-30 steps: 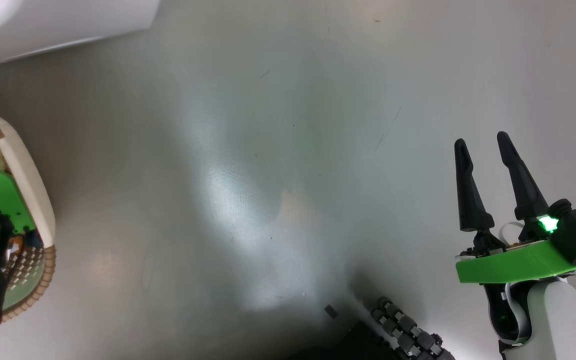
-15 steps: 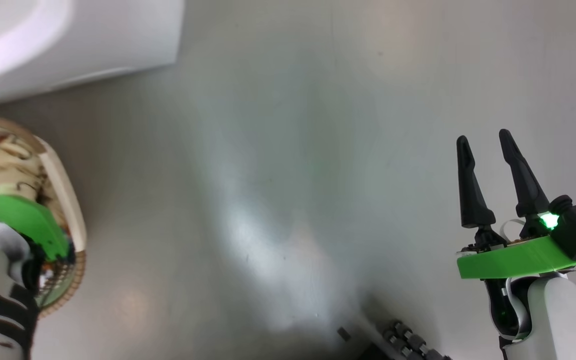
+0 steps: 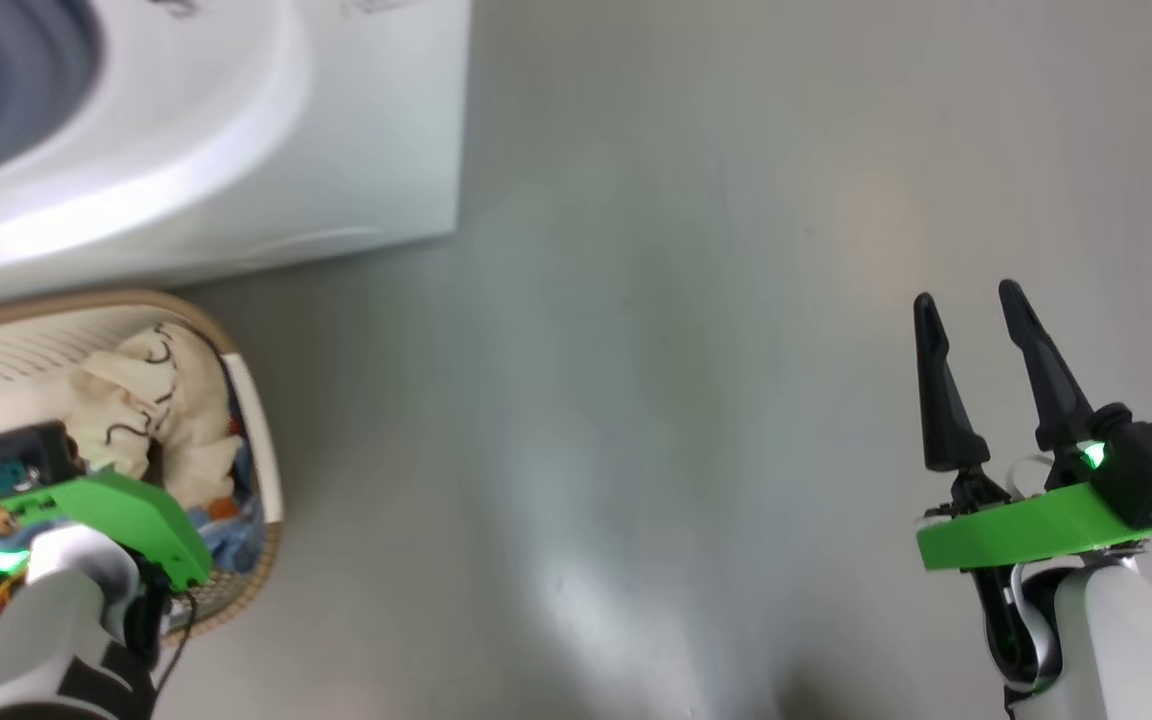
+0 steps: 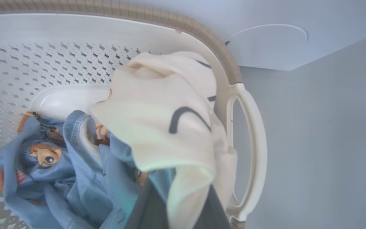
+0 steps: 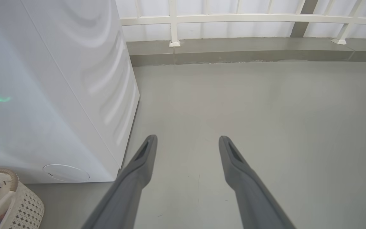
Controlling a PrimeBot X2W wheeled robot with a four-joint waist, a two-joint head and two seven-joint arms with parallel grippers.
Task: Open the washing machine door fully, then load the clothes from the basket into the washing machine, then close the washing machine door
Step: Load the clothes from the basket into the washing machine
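Left wrist view: left gripper point(image 4: 176, 205) clenched on cream garment point(image 4: 157, 121) at handle end of basket point(image 4: 202, 31). Blue garments point(image 4: 43, 159) lie inside. Right gripper point(image 3: 966, 300) spread, empty, over floor. Washing machine point(image 3: 236, 150) mouth exposed; door judged open. Loading and door closing outstanding.

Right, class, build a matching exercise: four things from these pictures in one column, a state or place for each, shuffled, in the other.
1 left hand
2 right hand
3 basket
4 washing machine

A open above bare floor
B white, beside the basket
C shut on the cream garment
D holds blue clothes

Pairs: 1-C, 2-A, 3-D, 4-B
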